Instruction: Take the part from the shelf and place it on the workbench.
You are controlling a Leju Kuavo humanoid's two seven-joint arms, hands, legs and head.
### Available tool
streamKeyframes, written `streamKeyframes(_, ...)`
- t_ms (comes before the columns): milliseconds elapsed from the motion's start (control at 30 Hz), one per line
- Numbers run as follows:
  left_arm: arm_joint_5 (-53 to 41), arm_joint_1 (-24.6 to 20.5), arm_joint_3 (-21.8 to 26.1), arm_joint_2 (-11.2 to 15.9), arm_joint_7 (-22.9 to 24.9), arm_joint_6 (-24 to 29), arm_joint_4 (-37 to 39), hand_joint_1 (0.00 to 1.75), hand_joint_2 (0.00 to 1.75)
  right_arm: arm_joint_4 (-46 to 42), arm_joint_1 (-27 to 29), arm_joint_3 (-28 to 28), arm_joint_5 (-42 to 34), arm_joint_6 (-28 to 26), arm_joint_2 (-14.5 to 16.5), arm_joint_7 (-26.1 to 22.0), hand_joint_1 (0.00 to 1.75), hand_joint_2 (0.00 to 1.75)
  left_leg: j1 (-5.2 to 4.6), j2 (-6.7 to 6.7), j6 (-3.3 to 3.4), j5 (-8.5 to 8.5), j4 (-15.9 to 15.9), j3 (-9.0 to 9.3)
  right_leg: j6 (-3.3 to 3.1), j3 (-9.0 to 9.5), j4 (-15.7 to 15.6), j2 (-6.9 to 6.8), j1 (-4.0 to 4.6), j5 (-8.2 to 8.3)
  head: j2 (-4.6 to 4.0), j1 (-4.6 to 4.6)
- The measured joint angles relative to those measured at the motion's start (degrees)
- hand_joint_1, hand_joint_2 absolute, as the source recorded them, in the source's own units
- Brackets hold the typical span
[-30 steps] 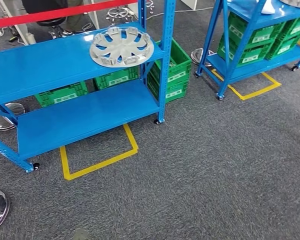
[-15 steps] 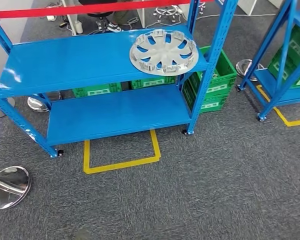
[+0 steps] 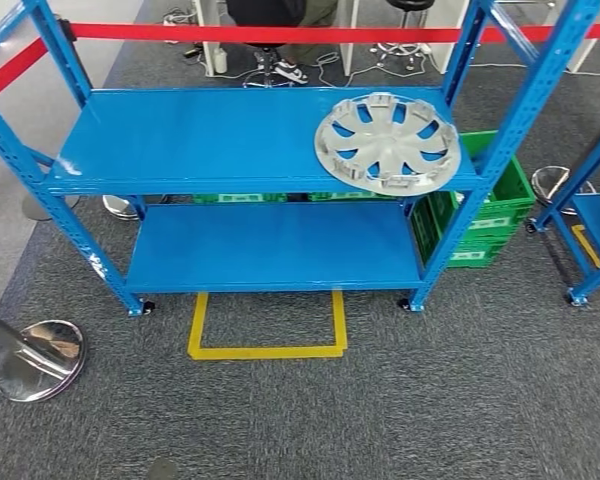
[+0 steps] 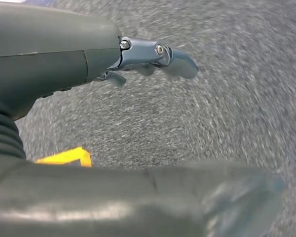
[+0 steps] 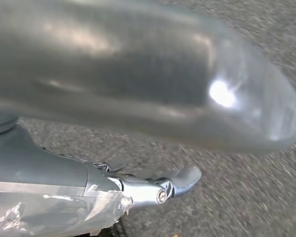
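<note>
silver wheel cover (image 3: 387, 141) flat on right end of blue shelf's (image 3: 206, 140) top level, left hand (image 4: 101, 59) and right hand (image 5: 101, 182) empty over grey carpet, fingers extended, apart

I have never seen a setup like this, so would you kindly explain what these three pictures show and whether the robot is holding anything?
This is a walking humanoid robot with two arms, each ending in a many-fingered hand. The wide picture comes from a camera high on its body, looking forward and down at a blue shelf. A silver wheel cover, the part to fetch, lies flat on the upper level, toward its right end. Green crates stand behind the shelf. The other two pictures come from cameras at the wrists. They show the left hand and the right hand above grey carpet, fingers extended, holding nothing.
</note>
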Motion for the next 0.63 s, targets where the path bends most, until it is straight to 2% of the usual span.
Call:
streamKeyframes(33,0.0,-0.1,0.1,0.0,-0.1,0.0,0.0,0.00,0.00,0.0,-0.1,0.0,0.0,0.0,0.0,0.0,0.00,0.00,0.16,-0.93,0.28,0.01,0.0,0.03,0.27,0.14,0.5,0.90,-0.14,-0.76,0.00,0.04)
streamKeyframes(67,0.0,-0.2,0.2,0.0,-0.2,0.0,0.0,0.00,0.00,0.0,-0.3,-0.1,0.0,0.1,0.0,0.0,0.00,0.00,0.32,-1.83,0.57,0.01,-0.1,0.06,0.52,-0.39,2.2,2.50,-0.30,-2.10,0.00,0.10)
streamKeyframes(100,0.0,-0.4,0.2,0.0,-0.2,0.1,0.0,0.00,0.00,0.0,-0.3,-0.2,0.0,0.1,0.0,0.0,0.00,0.00,0.44,-2.74,0.83,-0.03,-0.1,0.09,0.73,-1.74,5.3,4.50,-0.49,-3.97,0.00,0.20)
streamKeyframes(133,0.0,-0.5,0.2,-0.1,-0.2,0.1,0.0,0.00,0.00,0.0,-0.3,-0.3,0.0,0.1,0.0,0.0,0.00,0.00,0.47,-3.70,1.03,-0.13,-0.1,0.10,0.87,-3.81,9.5,6.09,-0.58,-6.07,0.00,0.26)
streamKeyframes(167,0.0,-0.6,0.2,-0.1,-0.2,0.2,0.0,0.00,0.00,0.0,-0.2,-0.4,0.0,0.1,0.0,0.0,0.00,0.00,0.47,-4.71,1.16,-0.22,-0.1,0.12,0.96,-6.14,13.6,6.74,-0.63,-7.74,0.00,0.29)
streamKeyframes(200,0.0,-0.6,0.3,-0.1,-0.2,0.2,0.0,0.00,0.00,0.0,-0.1,-0.5,0.0,0.1,0.0,0.0,0.00,0.00,0.49,-5.75,1.20,-0.30,-0.1,0.15,1.02,-8.09,16.6,6.93,-0.66,-8.39,0.00,0.28)
streamKeyframes(233,0.0,-0.6,0.3,-0.1,-0.2,0.3,0.0,0.00,0.00,0.0,-0.1,-0.5,0.0,0.1,0.0,0.0,0.00,0.00,0.51,-6.77,1.17,-0.36,-0.1,0.23,1.02,-9.21,17.4,7.00,-0.71,-7.70,0.00,0.28)
streamKeyframes(267,0.0,-0.6,0.3,-0.1,-0.2,0.3,0.0,0.00,0.00,0.0,-0.1,-0.6,0.0,0.1,0.0,0.0,0.00,0.00,0.56,-7.75,1.09,-0.43,-0.1,0.36,0.97,-9.24,15.8,7.12,-0.78,-5.77,0.00,0.27)
streamKeyframes(300,0.0,-0.5,0.3,-0.2,-0.2,0.3,0.0,0.00,0.00,0.0,-0.1,-0.6,0.0,0.1,0.0,0.0,0.00,0.00,0.64,-8.69,0.92,-0.51,-0.1,0.52,0.91,-8.34,12.4,7.58,-0.91,-3.06,0.00,0.26)
streamKeyframes(333,0.0,-0.5,0.4,-0.2,-0.2,0.3,0.0,0.00,0.00,0.0,-0.1,-0.7,0.0,0.1,0.0,0.0,0.00,0.00,0.67,-9.58,0.66,-0.56,0.0,0.63,0.91,-7.11,8.4,9.00,-1.15,-0.54,0.00,0.31)
streamKeyframes(367,0.0,-0.6,0.4,-0.2,-0.2,0.3,0.0,0.00,0.00,0.0,-0.1,-0.8,0.0,0.1,0.0,0.0,0.00,0.00,0.68,-10.39,0.34,-0.57,0.1,0.64,0.84,-6.07,5.1,10.33,-1.38,1.30,0.00,0.33)
streamKeyframes(400,0.0,-0.6,0.4,-0.2,-0.2,0.3,0.0,0.00,0.00,0.0,-0.2,-0.8,0.0,0.1,0.0,0.0,0.00,0.00,0.68,-11.05,-0.04,-0.49,0.1,0.58,0.71,-5.41,3.0,11.40,-1.50,2.30,0.00,0.33)
streamKeyframes(433,0.0,-0.5,0.5,-0.2,-0.2,0.3,0.0,0.00,0.00,0.0,-0.3,-0.8,0.0,0.1,0.0,0.0,0.00,0.00,0.71,-11.62,-0.49,-0.30,0.0,0.48,0.44,-5.16,2.3,12.06,-1.51,2.59,0.00,0.35)
streamKeyframes(500,0.0,-0.2,0.6,-0.1,-0.2,0.3,0.0,0.00,0.00,-0.1,-0.6,-0.9,0.0,0.1,0.0,0.0,0.00,0.00,0.91,-12.24,-1.42,0.16,-0.4,0.31,-0.55,-5.03,2.1,10.98,-1.33,3.08,0.00,0.30)
streamKeyframes(533,0.0,-0.1,0.7,-0.1,-0.2,0.3,0.0,0.00,0.00,-0.1,-0.6,-0.9,0.0,0.1,0.1,0.0,0.00,0.00,0.87,-11.30,-1.82,-0.13,-0.3,0.14,-1.10,-4.97,1.9,10.37,-1.32,3.40,0.00,0.22)
streamKeyframes(567,0.0,-0.1,0.8,-0.1,-0.2,0.3,0.0,0.00,0.00,-0.1,-0.6,-0.9,0.0,0.1,0.1,0.0,0.00,0.00,0.76,-9.77,-2.14,-1.14,0.8,-0.37,-1.55,-5.01,1.7,9.63,-1.34,3.69,0.00,-0.01)
streamKeyframes(600,0.0,-0.2,0.9,-0.1,-0.2,0.3,0.0,0.00,0.00,-0.1,-0.6,-0.9,0.0,0.1,0.1,0.0,0.00,0.00,0.65,-7.91,-2.36,-2.88,3.1,-1.30,-1.89,-5.07,1.5,8.82,-1.34,3.91,0.00,-0.21)
streamKeyframes(633,0.0,-0.3,0.9,-0.1,-0.2,0.3,0.0,0.00,0.00,-0.1,-0.6,-0.9,0.0,0.1,0.1,0.0,0.00,0.00,0.52,-6.60,-2.48,-3.91,4.3,-1.78,-2.04,-5.11,1.5,8.44,-1.27,3.99,0.00,-0.39)
